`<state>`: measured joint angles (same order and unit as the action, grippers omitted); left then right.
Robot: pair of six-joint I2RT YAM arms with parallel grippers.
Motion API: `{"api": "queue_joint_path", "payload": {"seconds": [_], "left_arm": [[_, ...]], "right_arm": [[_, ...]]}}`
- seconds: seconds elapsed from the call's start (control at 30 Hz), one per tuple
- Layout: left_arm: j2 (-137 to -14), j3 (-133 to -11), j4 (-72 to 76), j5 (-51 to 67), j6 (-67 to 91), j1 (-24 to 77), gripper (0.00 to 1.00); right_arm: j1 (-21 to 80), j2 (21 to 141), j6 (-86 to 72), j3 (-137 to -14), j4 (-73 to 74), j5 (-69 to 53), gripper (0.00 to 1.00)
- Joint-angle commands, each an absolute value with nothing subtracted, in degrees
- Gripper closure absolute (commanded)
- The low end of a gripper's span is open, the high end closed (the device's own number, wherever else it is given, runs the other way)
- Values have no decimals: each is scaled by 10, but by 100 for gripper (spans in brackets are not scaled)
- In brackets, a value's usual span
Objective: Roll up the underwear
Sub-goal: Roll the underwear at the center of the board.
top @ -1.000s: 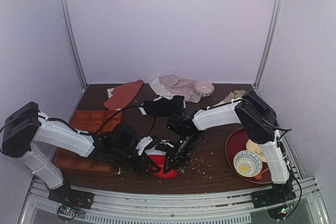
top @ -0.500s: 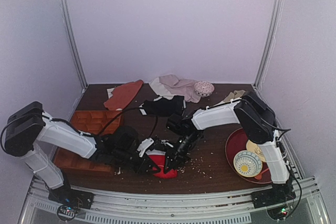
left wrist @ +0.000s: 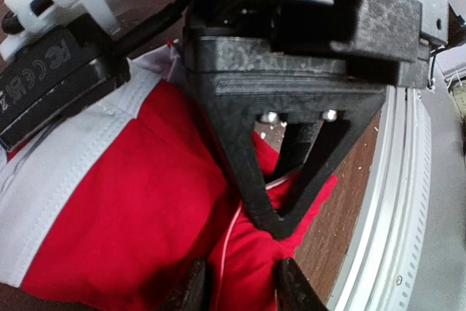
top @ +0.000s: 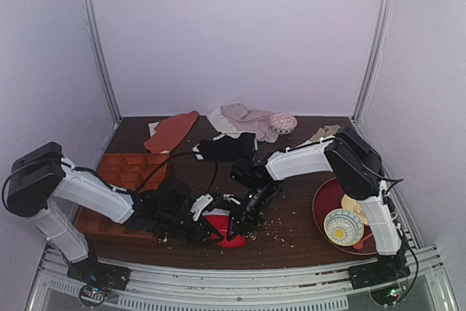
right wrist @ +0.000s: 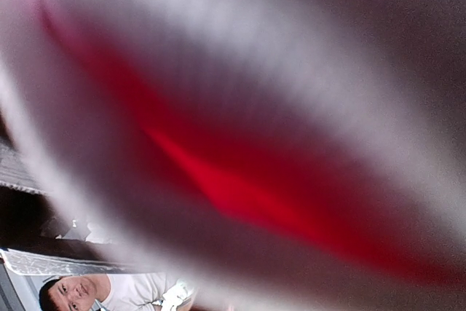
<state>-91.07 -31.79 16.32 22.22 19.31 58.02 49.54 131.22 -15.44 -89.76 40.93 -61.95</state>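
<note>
The underwear (top: pixel 222 239), bright red with white stripes, lies bunched near the table's front edge between both arms. In the left wrist view the underwear (left wrist: pixel 131 209) fills the left half, with a white band at its edge. My left gripper (left wrist: pixel 240 293) is shut on a bulge of red cloth between its fingertips (left wrist: pixel 191 293). From above, the left gripper (top: pixel 206 232) comes at the cloth from the left. My right gripper (top: pixel 234 229) comes down from the right, its black fingers meeting in a point (left wrist: pixel 279 222) pinched on the fabric. Blurred red and white cloth (right wrist: pixel 240 194) covers the right wrist view.
An orange compartment tray (top: pixel 120 169) sits at the left. Black briefs (top: pixel 227 147), a beige garment (top: pixel 244 118), a rust cloth (top: pixel 171 130) and a patterned bowl (top: pixel 282 121) lie behind. A dark red plate (top: pixel 324 202) with a bowl (top: pixel 344 226) stands right. Crumbs (top: pixel 280 227) dot the wood.
My left gripper has narrowed its jaws onto the red cloth and edged slightly right. The right arm has hardly moved.
</note>
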Motion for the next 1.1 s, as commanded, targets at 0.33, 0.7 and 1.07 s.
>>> {"api": "queue_joint_path", "payload": {"seconds": [0.33, 0.7, 1.07], "left_arm": [[-929, -287, 147, 213, 212, 592, 90], [-920, -279, 114, 203, 272, 592, 100], [-925, -295, 56, 206, 366, 591, 100]], "right_arm": [[492, 1365, -169, -885, 410, -480, 100], [491, 1360, -174, -876, 395, -479, 100], [491, 1332, -189, -849, 351, -460, 100]]}}
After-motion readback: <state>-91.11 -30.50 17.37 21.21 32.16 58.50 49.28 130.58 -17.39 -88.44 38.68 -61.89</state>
